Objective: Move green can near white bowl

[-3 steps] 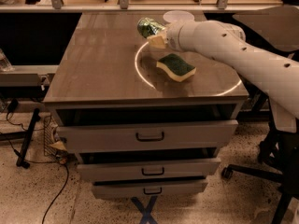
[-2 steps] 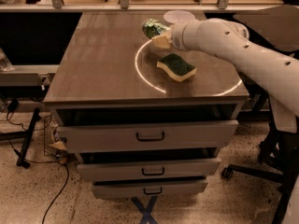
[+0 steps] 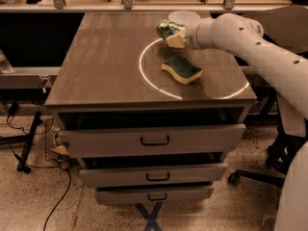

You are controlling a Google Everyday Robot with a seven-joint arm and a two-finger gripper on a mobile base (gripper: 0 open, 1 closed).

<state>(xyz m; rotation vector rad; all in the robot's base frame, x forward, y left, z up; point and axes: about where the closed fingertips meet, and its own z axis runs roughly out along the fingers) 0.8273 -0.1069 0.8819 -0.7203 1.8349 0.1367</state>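
Observation:
The green can [image 3: 166, 29] is being let go by my gripper [image 3: 174, 35], over the tabletop at the far middle. It lies on its side, just in front and to the left of the white bowl [image 3: 184, 17], which stands at the table's far edge, partly hidden by my arm. My gripper is opening, and its cream-coloured fingers [image 3: 176, 41] show below the can.
A yellow sponge with a green top [image 3: 182, 69] lies on the brown table [image 3: 106, 66] in front of my gripper. A bright ring of light is on the tabletop. My white arm [image 3: 250, 42] reaches in from the right. Drawers are below the table.
My gripper has carried the green can a little to the right, towards the white bowl. The sponge has not moved.

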